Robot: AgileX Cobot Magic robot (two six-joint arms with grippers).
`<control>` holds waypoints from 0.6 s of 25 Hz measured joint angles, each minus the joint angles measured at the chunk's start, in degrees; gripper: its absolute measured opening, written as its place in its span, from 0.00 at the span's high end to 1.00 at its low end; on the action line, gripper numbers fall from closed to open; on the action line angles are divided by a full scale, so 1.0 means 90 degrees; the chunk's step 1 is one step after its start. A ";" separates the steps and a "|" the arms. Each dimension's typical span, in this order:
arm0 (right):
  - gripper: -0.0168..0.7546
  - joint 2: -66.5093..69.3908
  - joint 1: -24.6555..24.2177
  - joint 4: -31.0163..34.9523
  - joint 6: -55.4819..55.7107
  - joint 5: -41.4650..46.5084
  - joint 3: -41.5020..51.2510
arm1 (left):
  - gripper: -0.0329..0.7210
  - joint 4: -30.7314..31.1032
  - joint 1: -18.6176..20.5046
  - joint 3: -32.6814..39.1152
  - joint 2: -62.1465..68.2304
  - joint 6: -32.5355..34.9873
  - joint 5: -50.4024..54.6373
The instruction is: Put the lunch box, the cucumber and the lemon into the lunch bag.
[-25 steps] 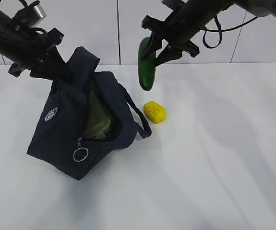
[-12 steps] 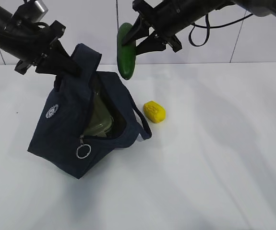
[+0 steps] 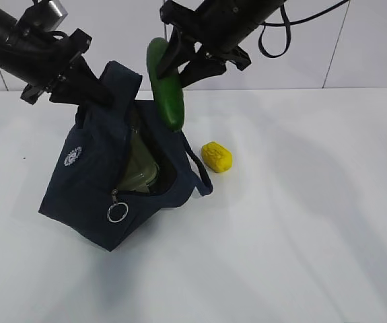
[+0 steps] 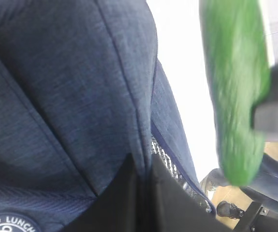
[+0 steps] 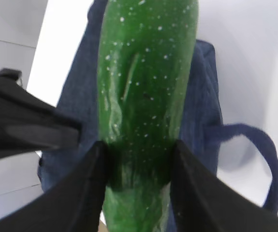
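Item 1, right jaws [image 3: 180,67]: you have them clamped on the cucumber [image 3: 165,84], one finger [image 5: 88,188] pressed on each side of it near its upper end. The cucumber hangs below the jaws, tilted, its lower tip over the open mouth of the lunch bag [image 3: 106,188]; whether the tip touches the fabric you cannot tell.

Item 2, left jaws [image 3: 85,91]: you hold them together, pinching the bag's upper handle fabric [image 4: 105,96], which rises into them. The bag body hangs and spreads below these jaws, its base on the worktop [image 3: 301,222].

Item 3, lunch box [image 3: 138,171]: its pale green lid shows inside the bag's opening, below both sets of jaws.

Item 4, lemon [image 3: 217,157]: lies on the worktop below the right jaws, off to the side away from the left jaws, just beside the bag's loose loop handle [image 3: 200,171] but apart from it.

Item 5, bag fittings: silver ring pull [image 3: 116,212] hanging at the front; round white logo [image 3: 72,158] on the side panel below the left jaws.

Item 6, surface: plain white worktop, matte, with soft shadows from the arms.

Item 7, room: pale wall panels [image 3: 355,54] with dark seams behind the worktop; black cable [image 3: 274,40] looping off your right arm
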 joint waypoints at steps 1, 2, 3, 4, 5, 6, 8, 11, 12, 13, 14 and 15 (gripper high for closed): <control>0.59 -0.0083 0.0000 -0.0027 -0.0016 0.0000 0.0159 | 0.95 0.0000 0.0000 0.0000 0.0000 -0.0001 0.0000; 0.59 -0.0183 0.0000 -0.0076 -0.0061 0.0000 0.0357 | 0.95 0.0000 0.0000 0.0000 0.0000 -0.0001 0.0000; 0.59 -0.0283 0.0000 -0.0091 -0.0095 0.0000 0.0524 | 0.95 0.0000 0.0000 0.0000 0.0000 -0.0001 0.0000; 0.59 -0.0362 -0.0012 -0.0135 -0.0132 0.0000 0.0763 | 0.95 0.0000 0.0000 0.0000 0.0000 -0.0001 0.0000; 0.59 -0.0446 -0.0012 -0.0151 -0.0159 0.0000 0.0935 | 0.95 0.0000 0.0000 0.0000 0.0000 -0.0001 0.0000; 0.59 -0.0551 -0.0012 -0.0149 -0.0169 0.0000 0.1100 | 0.95 0.0000 0.0000 0.0000 0.0000 -0.0001 -0.0012; 0.59 -0.0685 -0.0012 -0.0083 -0.0204 0.0000 0.1512 | 0.95 -0.0015 0.0000 0.0000 0.0000 0.0014 -0.0012; 0.59 -0.0759 -0.0012 0.0278 -0.0404 0.0000 0.1889 | 0.95 -0.0032 0.0000 0.0000 0.0000 0.0027 -0.0012; 0.59 -0.0771 -0.0012 0.0460 -0.0469 -0.0011 0.1966 | 0.95 -0.0037 0.0000 0.0000 0.0000 0.0027 -0.0012; 0.59 -0.0771 -0.0012 0.0591 -0.0539 -0.0012 0.2030 | 0.95 -0.0048 0.0000 0.0000 0.0000 0.0027 -0.0012; 0.59 -0.0771 0.0000 0.0693 -0.0581 -0.0021 0.2059 | 0.95 -0.0064 0.0000 0.0000 0.0000 0.0042 -0.0012; 0.59 -0.0771 0.0030 0.0742 -0.0614 -0.0039 0.2059 | 0.95 -0.0079 0.0000 0.0000 0.0000 0.0045 -0.0012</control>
